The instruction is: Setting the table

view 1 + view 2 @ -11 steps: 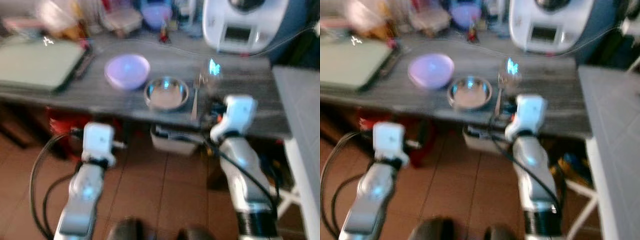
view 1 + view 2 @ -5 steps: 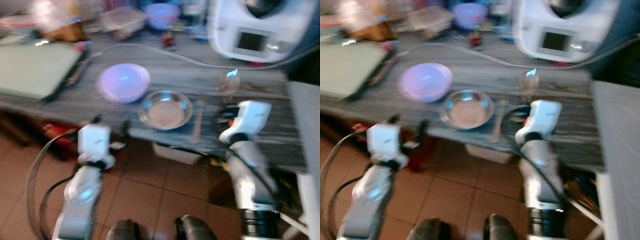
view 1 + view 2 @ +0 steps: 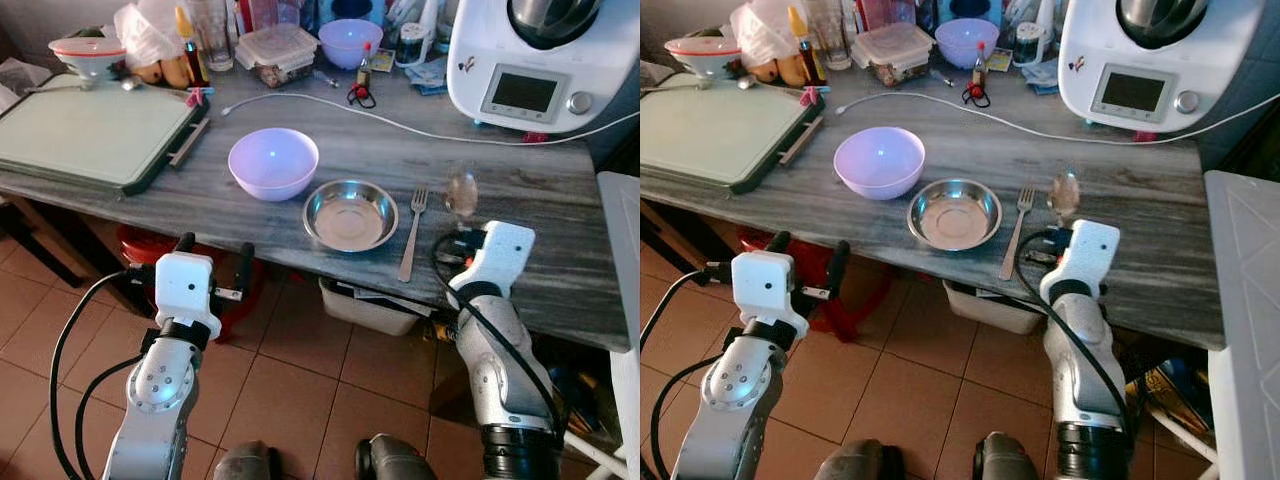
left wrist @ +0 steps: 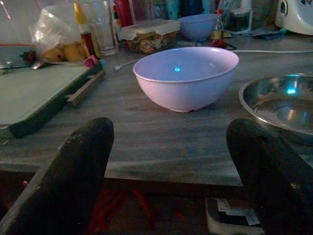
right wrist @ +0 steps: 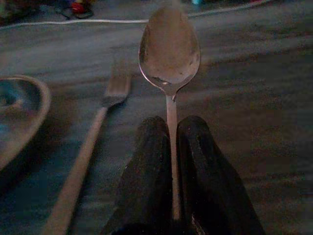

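A lilac bowl [image 3: 273, 162] and a shallow steel bowl [image 3: 350, 214] stand near the front edge of the grey table [image 3: 520, 190]. Just right of the steel bowl lies a fork [image 3: 411, 232]. My right gripper [image 5: 171, 129] is shut on the handle of a spoon [image 5: 169, 49]. The spoon [image 3: 461, 190] sticks out over the table just right of the fork, bowl end away from me. My left gripper [image 3: 213, 258] is open and holds nothing. It hovers at the table's front edge, facing the lilac bowl [image 4: 186, 76].
A green board [image 3: 90, 130] covers the table's left part. A white kitchen machine [image 3: 525, 60] stands at the back right, its white cable [image 3: 400, 125] trailing across the table. Jars, a glass, a box and a second lilac bowl [image 3: 350, 40] line the back. A white surface [image 3: 625, 250] adjoins on the right.
The whole picture has shifted and sharpened, so the camera moved. The spoon stays in my right gripper, right of the fork. The bowls and fork lie as before.
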{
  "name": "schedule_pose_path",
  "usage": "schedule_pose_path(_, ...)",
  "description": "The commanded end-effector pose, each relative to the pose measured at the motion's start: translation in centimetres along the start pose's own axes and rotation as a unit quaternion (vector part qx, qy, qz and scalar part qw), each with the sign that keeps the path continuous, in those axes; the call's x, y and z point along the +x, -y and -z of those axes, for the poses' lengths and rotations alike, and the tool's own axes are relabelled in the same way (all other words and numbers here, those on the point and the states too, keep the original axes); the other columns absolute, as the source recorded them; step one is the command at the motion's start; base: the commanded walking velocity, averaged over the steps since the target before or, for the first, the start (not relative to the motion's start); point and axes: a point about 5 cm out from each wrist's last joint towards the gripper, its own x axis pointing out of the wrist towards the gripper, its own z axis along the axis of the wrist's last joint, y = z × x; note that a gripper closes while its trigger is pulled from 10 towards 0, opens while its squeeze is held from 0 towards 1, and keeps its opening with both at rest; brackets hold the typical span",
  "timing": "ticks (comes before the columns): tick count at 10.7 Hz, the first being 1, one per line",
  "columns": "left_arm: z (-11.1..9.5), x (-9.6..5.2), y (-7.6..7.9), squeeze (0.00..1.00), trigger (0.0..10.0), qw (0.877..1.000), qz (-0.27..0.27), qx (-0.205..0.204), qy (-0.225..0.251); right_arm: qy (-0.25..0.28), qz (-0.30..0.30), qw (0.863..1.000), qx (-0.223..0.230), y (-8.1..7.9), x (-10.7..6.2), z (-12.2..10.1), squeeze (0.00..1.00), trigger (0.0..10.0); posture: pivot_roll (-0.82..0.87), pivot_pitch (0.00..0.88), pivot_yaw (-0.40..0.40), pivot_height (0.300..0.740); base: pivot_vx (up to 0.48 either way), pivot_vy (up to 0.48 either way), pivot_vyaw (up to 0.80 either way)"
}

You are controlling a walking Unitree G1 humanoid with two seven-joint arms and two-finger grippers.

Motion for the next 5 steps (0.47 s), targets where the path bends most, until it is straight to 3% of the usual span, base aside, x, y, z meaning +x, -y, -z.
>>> schedule_pose_path(1, -0.15, -0.15, 0.19, 0.0, 10.0, 1.0, 0.009, -0.003, -0.001, -0.009, 0.012, 1.0, 0.008, 0.32, 0.13, 0.14, 0.0, 10.0, 0.0, 0.128, 0.038, 0.74, 0.0, 0.0, 0.0)
schedule_pose_path(5, -0.08, -0.19, 0.4, 0.0, 10.0, 1.0, 0.014, -0.005, -0.004, -0.034, 0.011, 0.999, 0.03, -0.66, 0.47, 0.71, 0.0, 10.0, 0.0, 0.134, 0.039, 0.74, 0.0, 0.0, 0.0)
